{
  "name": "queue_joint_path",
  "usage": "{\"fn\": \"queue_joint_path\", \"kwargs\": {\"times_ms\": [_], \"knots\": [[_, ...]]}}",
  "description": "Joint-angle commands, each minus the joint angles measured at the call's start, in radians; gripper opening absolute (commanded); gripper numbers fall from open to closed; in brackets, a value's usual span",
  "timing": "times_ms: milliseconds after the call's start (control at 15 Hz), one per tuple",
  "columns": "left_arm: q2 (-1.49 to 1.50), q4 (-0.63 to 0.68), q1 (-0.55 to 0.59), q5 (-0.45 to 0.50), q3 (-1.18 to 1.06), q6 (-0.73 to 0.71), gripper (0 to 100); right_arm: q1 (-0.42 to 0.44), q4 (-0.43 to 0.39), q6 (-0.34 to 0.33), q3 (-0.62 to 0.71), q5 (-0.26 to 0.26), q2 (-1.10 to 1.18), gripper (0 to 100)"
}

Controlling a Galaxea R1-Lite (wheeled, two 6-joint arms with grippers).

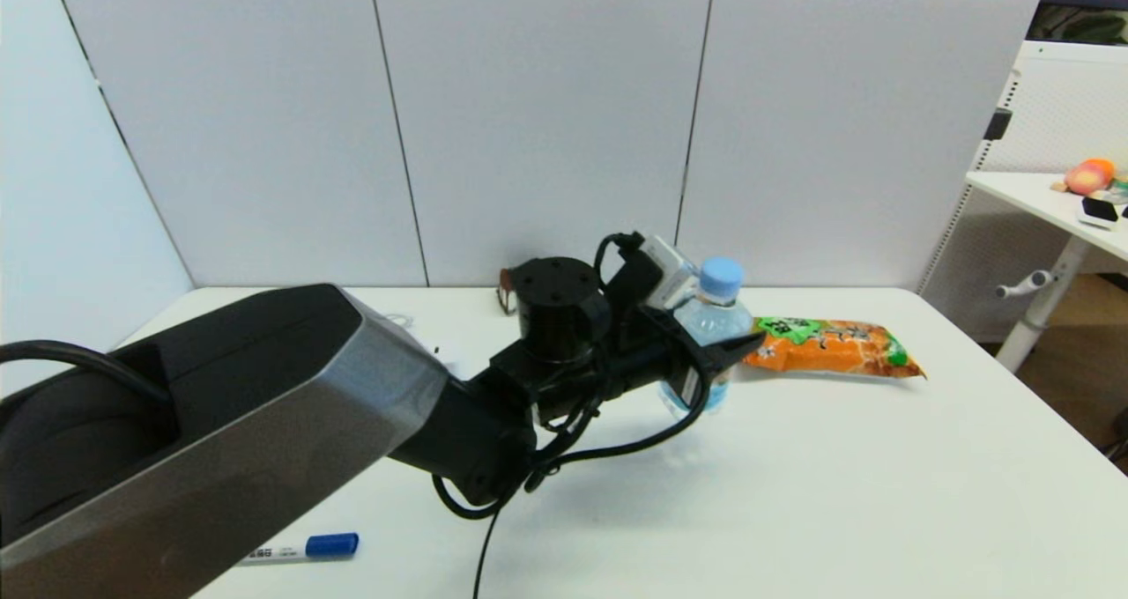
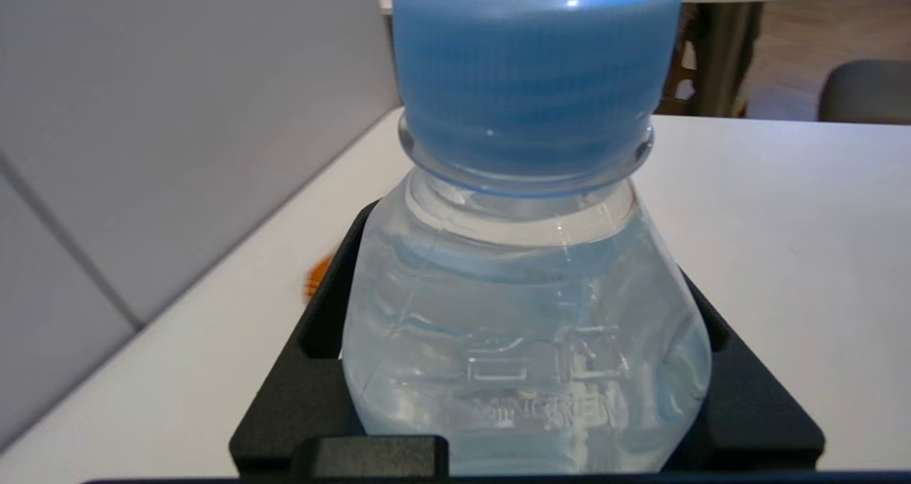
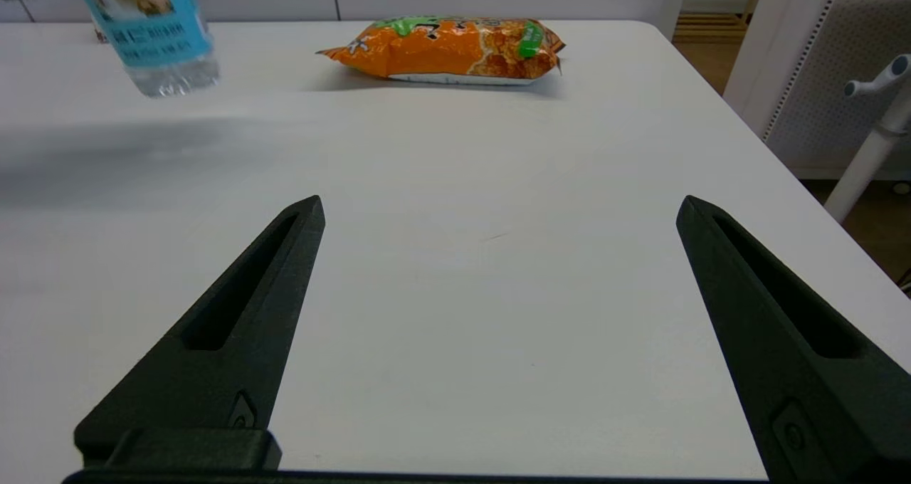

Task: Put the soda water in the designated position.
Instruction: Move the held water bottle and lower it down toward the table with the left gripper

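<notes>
The soda water (image 1: 716, 313), a small clear bottle with a light blue cap and light blue label, sits between the fingers of my left gripper (image 1: 716, 352) at the middle back of the table. The gripper is shut on its body just under the shoulder. In the left wrist view the bottle (image 2: 527, 313) fills the picture, with a black finger on each side. From the right wrist view its lower part (image 3: 160, 35) looks slightly tilted, with its base a little above the table. My right gripper (image 3: 498, 210) stands open and empty low over the table's right half.
An orange and green snack bag (image 1: 828, 346) lies right of the bottle, near the back edge; the right wrist view shows the bag (image 3: 445, 50) too. A blue-capped white marker pen (image 1: 304, 548) lies at the front left. Another white table (image 1: 1049, 198) stands off to the right.
</notes>
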State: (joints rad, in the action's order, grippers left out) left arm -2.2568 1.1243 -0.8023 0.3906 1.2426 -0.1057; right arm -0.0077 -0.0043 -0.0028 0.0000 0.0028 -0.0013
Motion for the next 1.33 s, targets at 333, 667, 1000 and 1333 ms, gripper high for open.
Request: {"fn": "queue_joint_path", "kwargs": {"times_ms": [333,667,1000,1333], "knots": [[0.092,-0.008,0.278,0.004,-0.110,0.006,0,0.000,0.000,0.000,0.000,0.000,0.000,100],[0.080,0.006,0.384,0.004,-0.175,0.006,0,0.000,0.000,0.000,0.000,0.000,0.000,100],[0.052,0.058,0.433,0.004,-0.184,0.008,0,0.000,0.000,0.000,0.000,0.000,0.000,100],[0.020,0.065,0.433,0.005,-0.178,0.009,0,0.000,0.000,0.000,0.000,0.000,0.000,100]]}}
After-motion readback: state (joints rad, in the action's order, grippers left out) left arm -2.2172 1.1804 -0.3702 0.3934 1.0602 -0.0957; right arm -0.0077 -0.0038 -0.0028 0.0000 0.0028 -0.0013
